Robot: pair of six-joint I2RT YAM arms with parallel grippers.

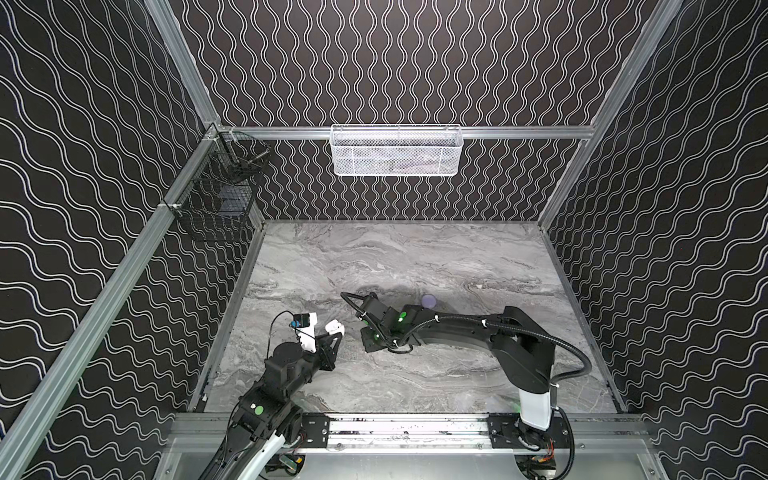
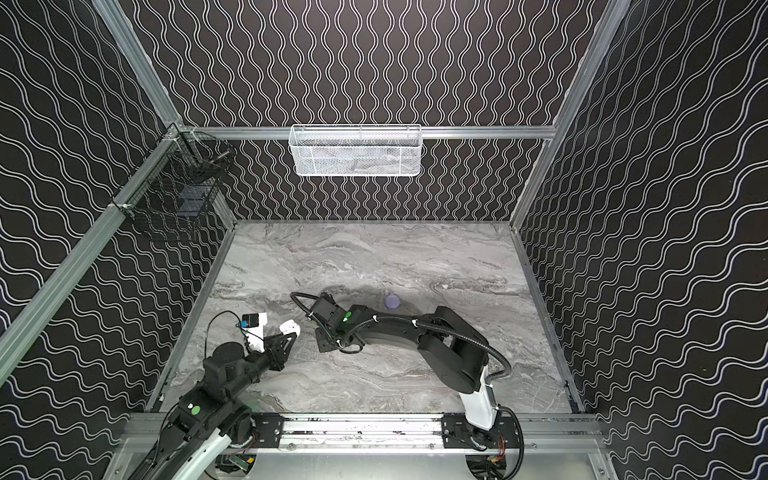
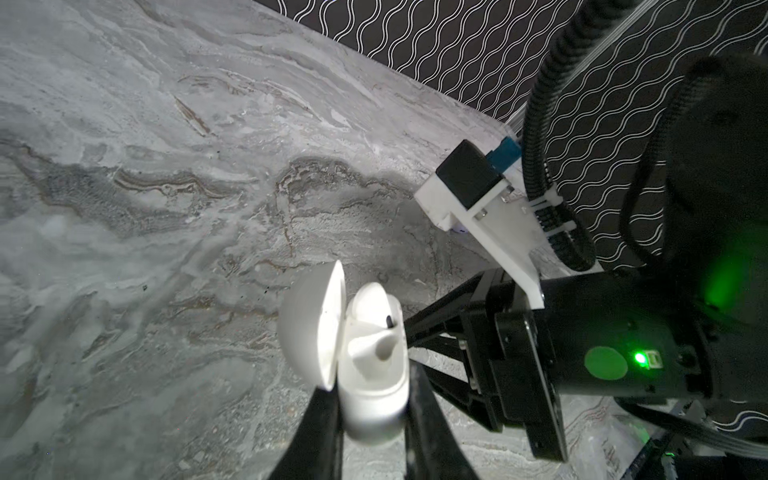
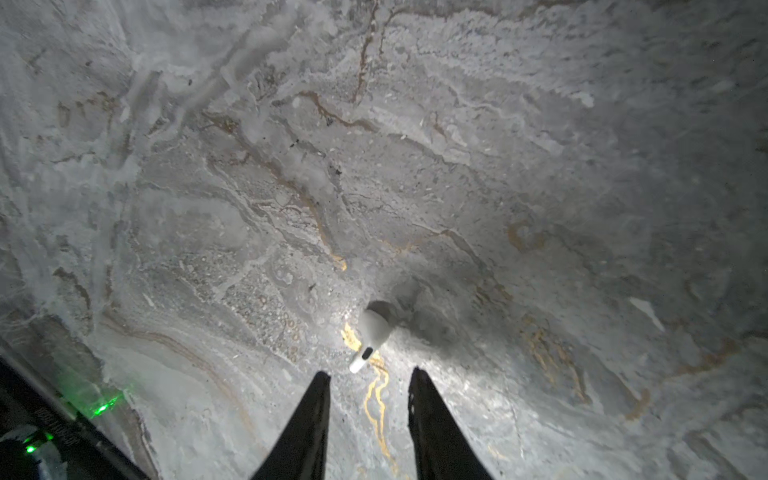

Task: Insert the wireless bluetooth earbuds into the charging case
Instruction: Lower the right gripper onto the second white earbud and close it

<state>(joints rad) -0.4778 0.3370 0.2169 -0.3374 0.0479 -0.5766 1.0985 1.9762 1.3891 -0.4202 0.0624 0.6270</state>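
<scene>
On veined marble (image 4: 540, 166), left claw (image 3: 368, 382) clamps glossy rounded case (image 3: 374, 403); right claw (image 4: 369, 372) parted near stemmed earbud (image 4: 374, 328).

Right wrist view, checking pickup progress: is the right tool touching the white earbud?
Apart. In the right wrist view the white earbud lies on the table just ahead of the right tool. Bare table shows between its stem and the open jaws.

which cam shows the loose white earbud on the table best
Right wrist view: the white earbud lies unobstructed on the table just ahead of the open right tool. The top views and the left wrist view don't show it.
</scene>
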